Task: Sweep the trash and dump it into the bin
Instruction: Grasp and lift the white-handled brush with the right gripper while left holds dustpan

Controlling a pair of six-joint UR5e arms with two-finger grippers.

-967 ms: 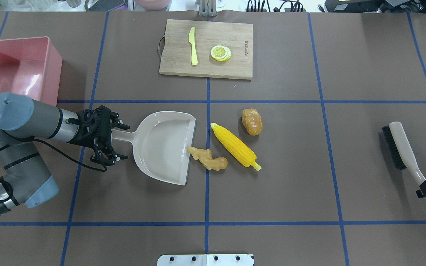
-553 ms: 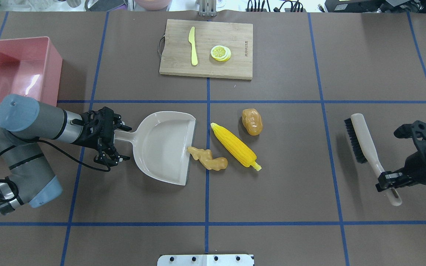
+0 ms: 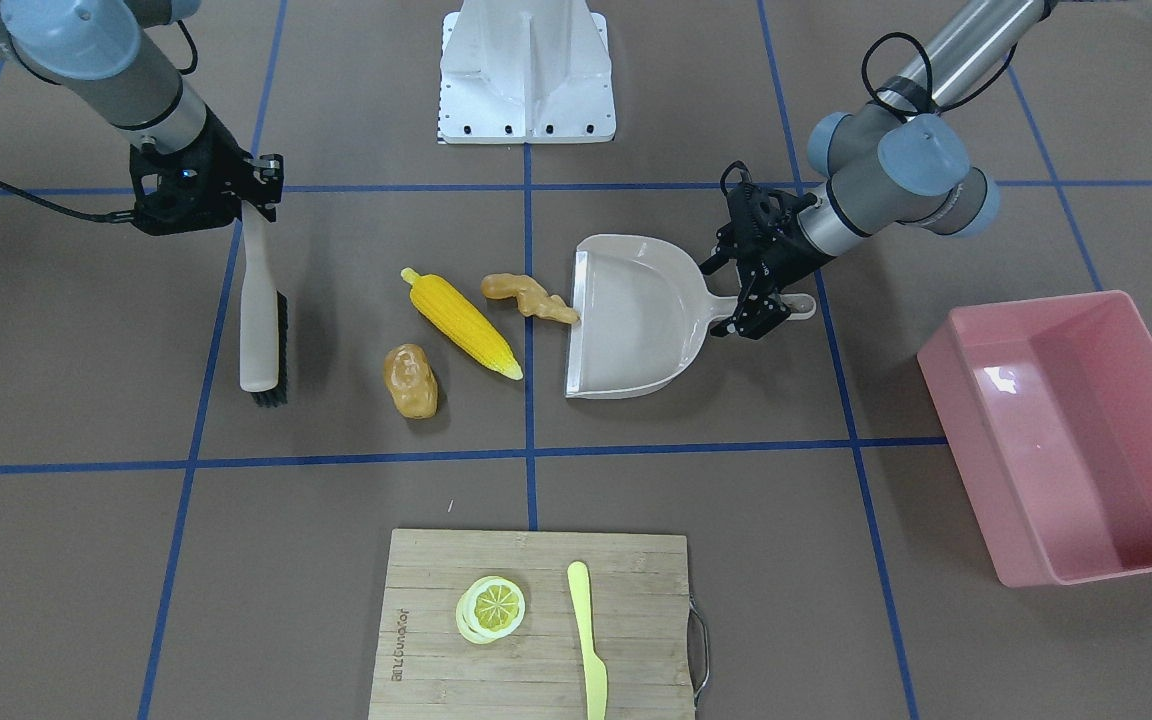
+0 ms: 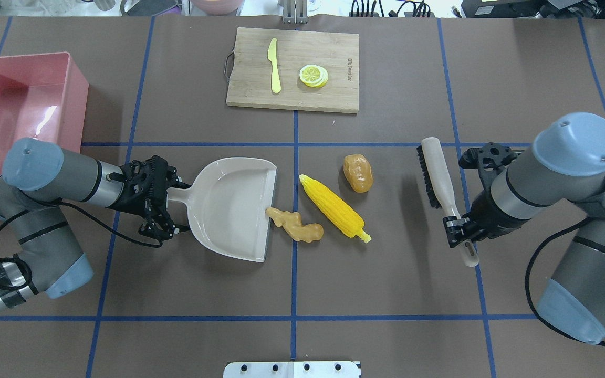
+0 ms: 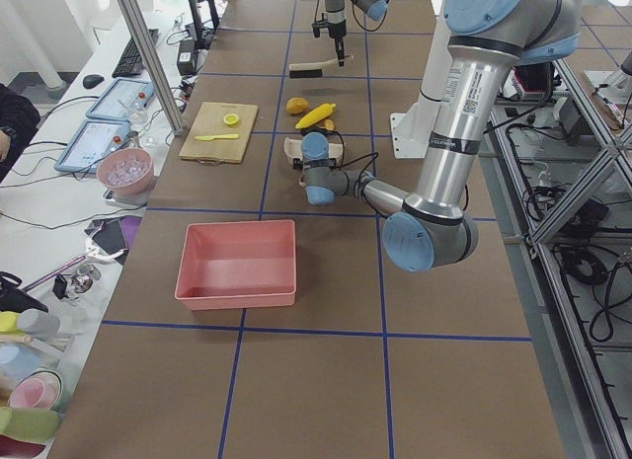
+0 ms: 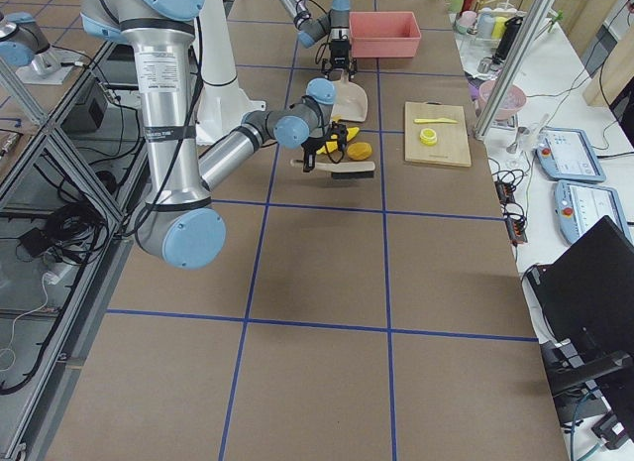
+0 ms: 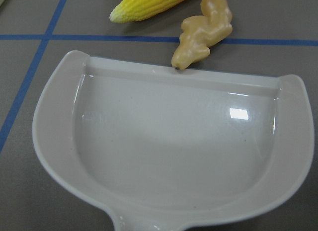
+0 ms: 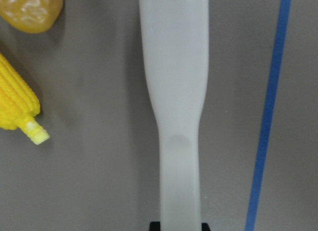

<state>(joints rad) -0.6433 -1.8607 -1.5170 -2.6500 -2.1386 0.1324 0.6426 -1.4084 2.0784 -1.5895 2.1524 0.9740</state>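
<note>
L gripper (image 4: 172,199) is open around the dustpan (image 4: 229,207) handle. The pan sits flat on the table (image 4: 386,273), mouth facing 3 o'clock. Ginger (image 4: 294,224) lies just outside the mouth w/ one tip touching the lip. Corn (image 4: 334,207) is at 3 o'clock of the ginger, close but apart, lying 10-to-4. Potato (image 4: 357,172) is at 1 o'clock of the corn, near, not touching. All 3 are on the table, outside the pan. Bin (image 4: 19,110) is well apart, at 10 o'clock of the L gripper.

R gripper (image 4: 460,228) is closed on the brush (image 4: 436,176) handle near its end. Brush head points approx 12 o'clock, bristles facing 9 o'clock. It's at 3 o'clock of the potato, apart. Cutting board (image 4: 334,47) is at 12 o'clock w/ knife (image 4: 274,65) & lemon slice (image 4: 313,75).
</note>
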